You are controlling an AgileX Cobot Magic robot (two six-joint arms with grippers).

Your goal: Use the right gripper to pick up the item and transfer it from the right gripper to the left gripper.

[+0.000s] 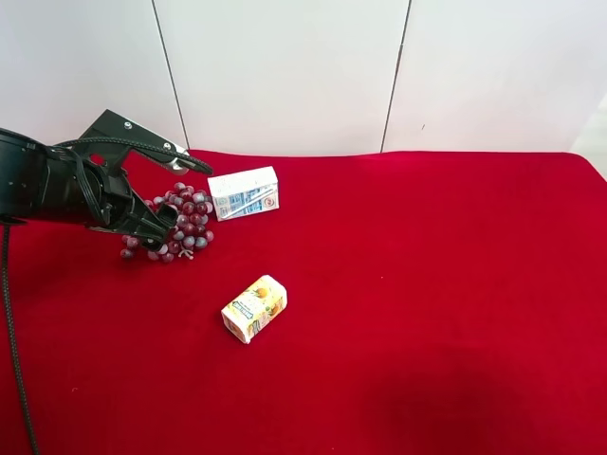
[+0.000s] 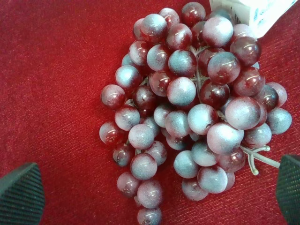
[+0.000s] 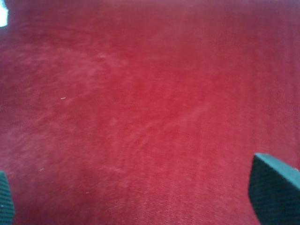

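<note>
The bunch of grapes [image 1: 187, 226], dark red and frosted grey-purple, lies on the red cloth at the exterior high view's left. The arm there is the left one. Its gripper [image 1: 190, 205] is open and hovers above the bunch. In the left wrist view the grapes [image 2: 187, 103] are seen between the two open fingertips of the left gripper [image 2: 154, 192], which do not touch them. The right gripper [image 3: 140, 192] is open and empty over bare red cloth; its arm is out of the exterior high view.
A white-blue carton [image 1: 244, 193] lies right beside the far end of the grapes; its corner shows in the left wrist view [image 2: 255, 11]. A yellow juice carton [image 1: 254, 308] lies nearer the front. The red cloth [image 1: 427, 284] covers the table; a white panelled wall stands behind.
</note>
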